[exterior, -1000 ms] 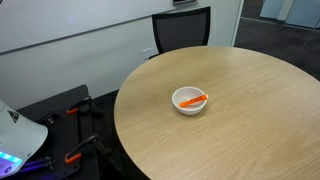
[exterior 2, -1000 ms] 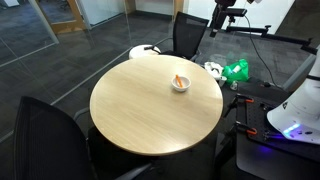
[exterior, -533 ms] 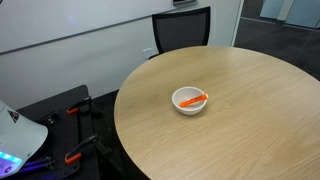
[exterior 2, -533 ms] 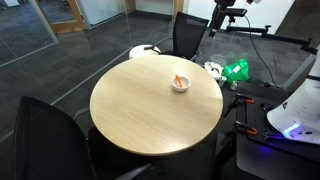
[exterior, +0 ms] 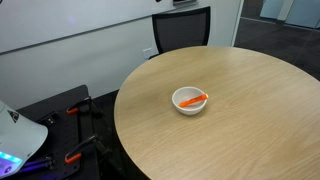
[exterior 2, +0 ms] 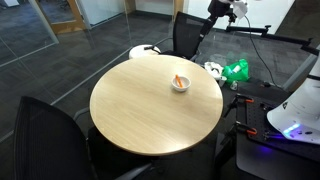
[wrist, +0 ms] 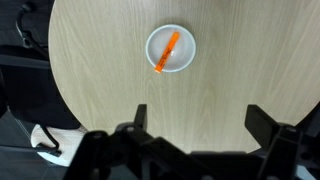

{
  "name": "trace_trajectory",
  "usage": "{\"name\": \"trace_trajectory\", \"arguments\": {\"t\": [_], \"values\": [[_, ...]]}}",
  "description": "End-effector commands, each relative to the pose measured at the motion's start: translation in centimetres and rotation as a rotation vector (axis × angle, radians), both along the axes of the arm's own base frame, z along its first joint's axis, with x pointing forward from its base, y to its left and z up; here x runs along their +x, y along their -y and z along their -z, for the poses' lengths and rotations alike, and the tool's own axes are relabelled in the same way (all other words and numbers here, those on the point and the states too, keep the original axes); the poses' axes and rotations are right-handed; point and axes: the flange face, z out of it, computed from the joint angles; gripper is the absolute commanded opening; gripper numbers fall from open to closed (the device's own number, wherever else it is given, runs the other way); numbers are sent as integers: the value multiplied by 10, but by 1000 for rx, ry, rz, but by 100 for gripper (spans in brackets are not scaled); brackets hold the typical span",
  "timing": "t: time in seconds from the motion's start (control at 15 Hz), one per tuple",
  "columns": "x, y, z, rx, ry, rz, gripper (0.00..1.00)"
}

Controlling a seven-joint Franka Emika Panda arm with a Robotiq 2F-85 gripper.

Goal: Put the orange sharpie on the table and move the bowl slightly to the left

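The white bowl (exterior: pixel 190 101) sits on the round light wood table (exterior: pixel 250 130), toward the side near a black chair. The orange sharpie (exterior: pixel 194 99) lies tilted inside the bowl. Both also show in an exterior view, bowl (exterior 2: pixel 180 84) and table (exterior 2: pixel 150 110). In the wrist view the bowl (wrist: pixel 182 62) and the sharpie (wrist: pixel 167 53) lie far below, ahead of the jaws. My gripper (wrist: pixel 200 118) is open and empty, high above the table. It shows at the top of an exterior view (exterior 2: pixel 222 10).
Black office chairs stand round the table (exterior: pixel 182 30) (exterior 2: pixel 190 32) (exterior 2: pixel 45 125). A white object (exterior 2: pixel 143 51) lies on a seat beside the table. A green object (exterior 2: pixel 236 70) and stands with cables are behind the table. Glass walls lie beyond.
The arm at the top of an exterior view has shifted slightly lower and sideways. Bowl and sharpie have not moved.
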Motion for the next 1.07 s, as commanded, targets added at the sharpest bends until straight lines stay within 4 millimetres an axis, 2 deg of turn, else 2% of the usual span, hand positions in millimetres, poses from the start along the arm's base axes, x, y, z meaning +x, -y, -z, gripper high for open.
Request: {"name": "trace_trajectory", "arguments": {"t": [0.0, 0.47, 1.0], "values": [[9, 8, 31, 23, 29, 122, 100], [44, 32, 107, 106, 106, 310, 100], [67, 34, 197, 117, 17, 442, 100]]}}
